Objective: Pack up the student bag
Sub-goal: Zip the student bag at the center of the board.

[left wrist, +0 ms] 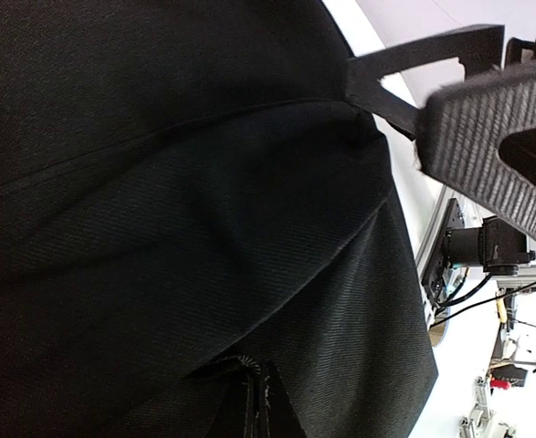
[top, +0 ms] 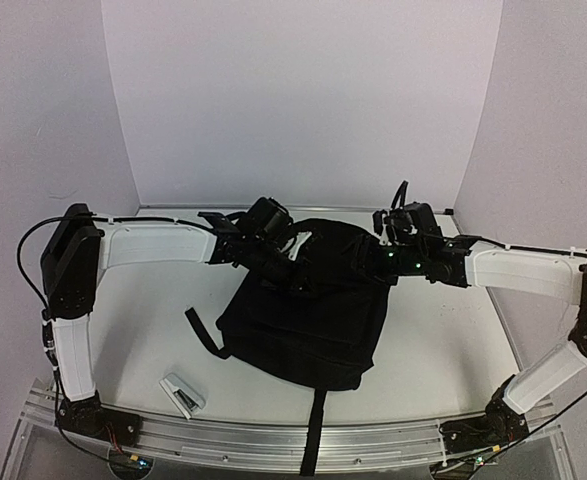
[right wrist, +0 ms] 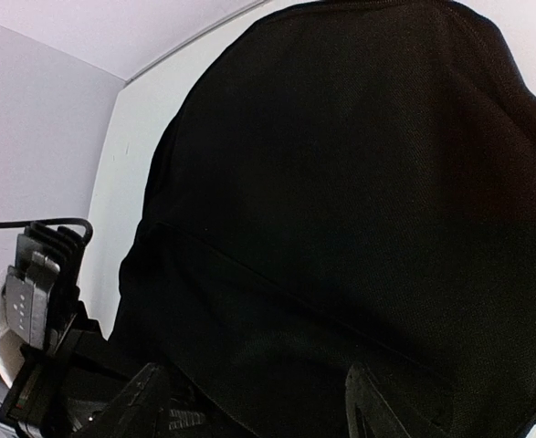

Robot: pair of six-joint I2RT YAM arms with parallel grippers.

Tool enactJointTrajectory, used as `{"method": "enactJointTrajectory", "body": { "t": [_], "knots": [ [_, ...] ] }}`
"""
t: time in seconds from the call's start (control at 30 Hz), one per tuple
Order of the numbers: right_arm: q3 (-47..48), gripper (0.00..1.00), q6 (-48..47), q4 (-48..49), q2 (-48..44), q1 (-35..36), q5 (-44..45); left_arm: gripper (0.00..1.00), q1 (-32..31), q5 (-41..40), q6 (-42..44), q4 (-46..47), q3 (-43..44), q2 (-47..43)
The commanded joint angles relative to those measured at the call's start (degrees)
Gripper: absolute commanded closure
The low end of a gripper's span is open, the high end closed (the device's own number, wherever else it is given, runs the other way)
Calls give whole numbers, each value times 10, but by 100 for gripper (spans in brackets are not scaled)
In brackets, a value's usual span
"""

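I count one backpack on one table. There are two arms, a left arm and a right arm, and each carries one gripper, so two in all: the left gripper and the right gripper. My right wrist camera shows two fingers. From above I count two loose straps on the backpack: one strap loop and one webbing tail. My left wrist camera shows one webbing strap. There is one small white object, which I cannot identify, and one metal rail.
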Motion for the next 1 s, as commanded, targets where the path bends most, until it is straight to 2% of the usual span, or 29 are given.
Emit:
{"method": "enactJointTrajectory", "body": {
  "t": [0.0, 0.07, 0.17, 0.37, 0.5, 0.7, 0.83, 0.97],
  "knots": [
    [12, 35, 1, 22, -9, 6, -2, 90, -9, -22, 0, 28, 8, -32],
    [16, 34, -3, 22, -14, 11, -3, 73, -5, -36, 8, 23, -4, -57],
    [20, 34, -7, 20, -21, 22, -2, 55, 8, -43, 19, 11, -25, -101],
    [36, 35, -9, 8, -27, 56, 20, 40, 63, -51, 35, -36, -59, -163],
    [51, 38, -19, -12, -9, 80, 47, 35, 113, -45, 29, -51, -71, -167],
    [96, 55, -41, -74, 47, 120, 97, 34, 129, -29, 23, -48, -56, -133],
    [134, 57, -56, -122, 88, 140, 154, 40, 131, -18, 22, -45, -38, -100],
    [160, 59, -67, -151, 121, 143, 173, 45, 131, -2, 23, -44, -24, -74]
  ]
}}
